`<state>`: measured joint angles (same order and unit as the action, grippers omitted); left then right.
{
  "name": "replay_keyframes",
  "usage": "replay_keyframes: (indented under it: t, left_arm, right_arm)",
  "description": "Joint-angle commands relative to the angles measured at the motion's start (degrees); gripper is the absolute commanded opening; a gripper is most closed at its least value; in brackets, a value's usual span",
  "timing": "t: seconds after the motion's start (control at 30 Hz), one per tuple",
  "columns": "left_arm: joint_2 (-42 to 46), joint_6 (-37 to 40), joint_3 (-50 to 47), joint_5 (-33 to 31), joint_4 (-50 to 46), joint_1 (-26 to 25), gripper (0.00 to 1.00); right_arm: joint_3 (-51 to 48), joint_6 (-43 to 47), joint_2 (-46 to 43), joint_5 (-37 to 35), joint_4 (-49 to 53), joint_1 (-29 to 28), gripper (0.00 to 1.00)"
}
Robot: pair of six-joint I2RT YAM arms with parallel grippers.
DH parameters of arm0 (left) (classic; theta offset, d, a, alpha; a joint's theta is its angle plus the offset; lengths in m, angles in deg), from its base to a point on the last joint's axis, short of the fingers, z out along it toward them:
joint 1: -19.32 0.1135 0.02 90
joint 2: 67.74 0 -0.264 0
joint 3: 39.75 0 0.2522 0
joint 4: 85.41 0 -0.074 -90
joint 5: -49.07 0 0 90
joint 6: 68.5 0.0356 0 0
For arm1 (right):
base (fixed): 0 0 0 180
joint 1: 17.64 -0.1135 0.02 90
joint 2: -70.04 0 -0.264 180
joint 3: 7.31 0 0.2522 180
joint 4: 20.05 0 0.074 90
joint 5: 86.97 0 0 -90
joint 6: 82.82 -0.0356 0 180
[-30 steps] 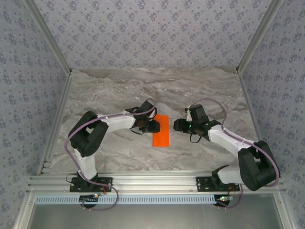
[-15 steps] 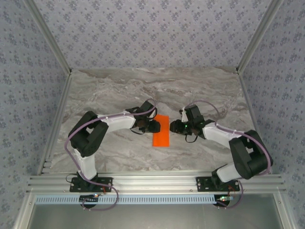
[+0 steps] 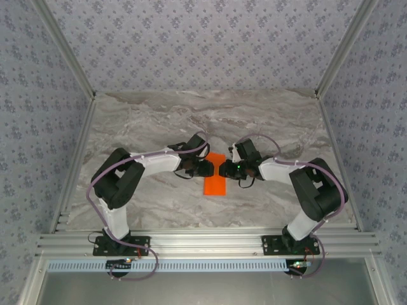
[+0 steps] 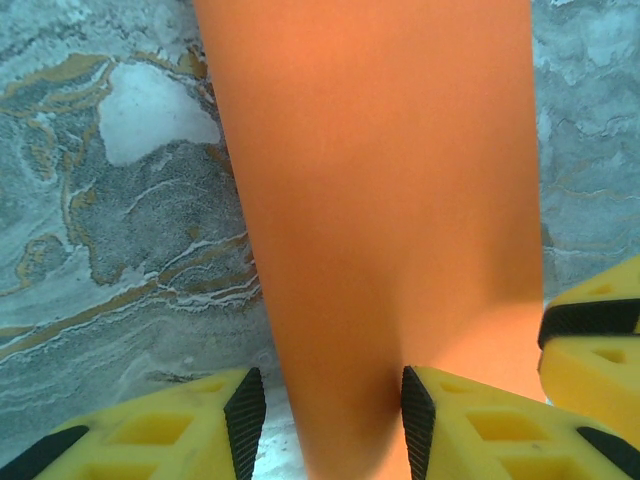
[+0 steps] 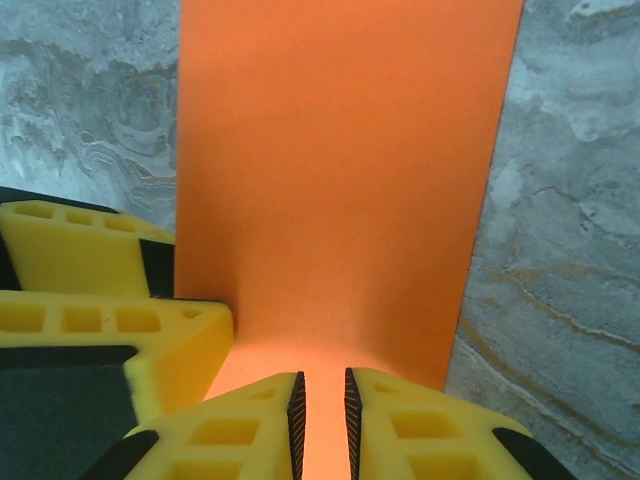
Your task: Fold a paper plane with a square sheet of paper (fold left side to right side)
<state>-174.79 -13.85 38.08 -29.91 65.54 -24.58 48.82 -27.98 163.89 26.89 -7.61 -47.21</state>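
**Item:** square sheet of paper (image 3: 215, 183), bright orange, showing as a narrow strip, prob. folded in half.
**Loc:** flat on table (image 3: 159, 121), stone top bare all round it.
**Left gripper** (image 3: 206, 168): at strip's far-left edge, jaws apart astride that edge, nothing clamped.
**Right gripper** (image 3: 226, 170): over the strip, jaws nearly together; can't tell if paper is nipped.
**Handling (est.):** v. light, limp, creases easily, likely slides on smooth stone, tears if tugged.
**Grip pt (est.):** a free long edge, thin pinch, w/ other gripper pinning the strip.
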Motion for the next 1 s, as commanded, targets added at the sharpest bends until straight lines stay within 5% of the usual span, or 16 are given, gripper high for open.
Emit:
replay_keyframes:
  t: [0.0, 0.7, 0.97]
  left_arm:
    - [-1.7, 0.9, 0.9, -1.9, -2.8, -0.3, 0.44]
    - [9.6, 0.2, -0.9, -1.9, -1.1, -0.2, 0.5]
    - [4.9, -2.7, -1.6, 9.3, 8.4, -0.2, 0.28]
  right_arm:
    - [1.5, -0.3, 1.2, -1.2, 1.5, -0.3, 0.22]
    - [4.1, 2.8, 7.6, -5.5, 10.8, -0.9, 0.2]
    - [5.1, 3.8, 7.8, -6.8, 13.0, -1.6, 0.19]
